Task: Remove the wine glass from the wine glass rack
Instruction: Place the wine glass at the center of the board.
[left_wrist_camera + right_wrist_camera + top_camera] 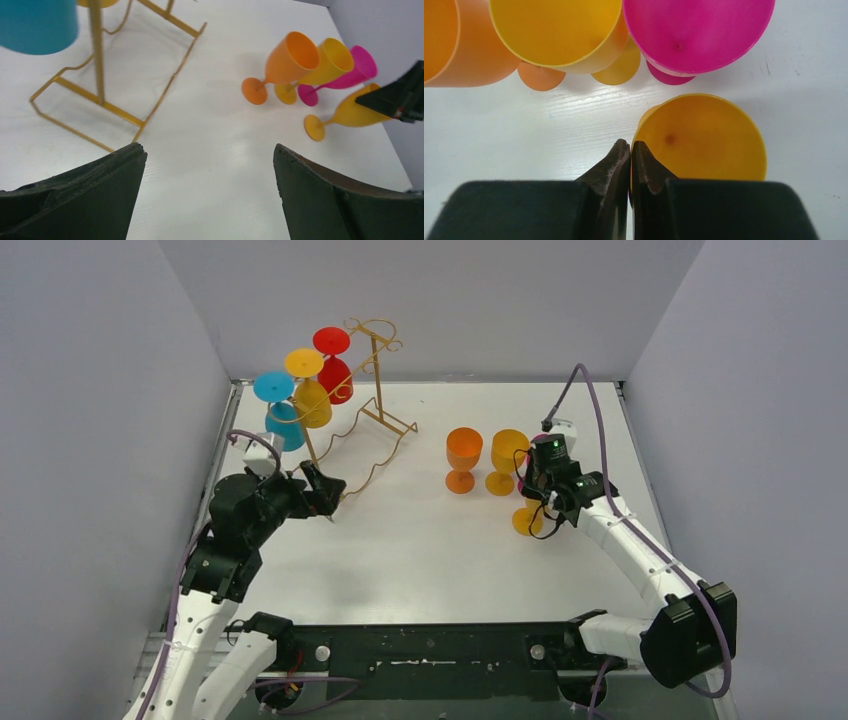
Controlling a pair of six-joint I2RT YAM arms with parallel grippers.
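The gold wire wine glass rack (379,380) stands at the back left, with a blue wine glass (285,420), a yellow one (313,402) and a red one (337,380) hanging upside down from it. My left gripper (325,495) is open and empty just in front of the rack's base (96,50), well above the table. My right gripper (630,144) is shut on the rim of an amber wine glass (704,135), one finger inside the cup and one outside. That glass (350,112) stands upright at the right of the table, its foot (527,521) low.
An orange glass (463,455) and a yellow glass (508,455) stand upright mid-table, with a pink glass (357,70) right behind the held one. White walls close in the table on the left, back and right. The arms' bases sit on the near edge.
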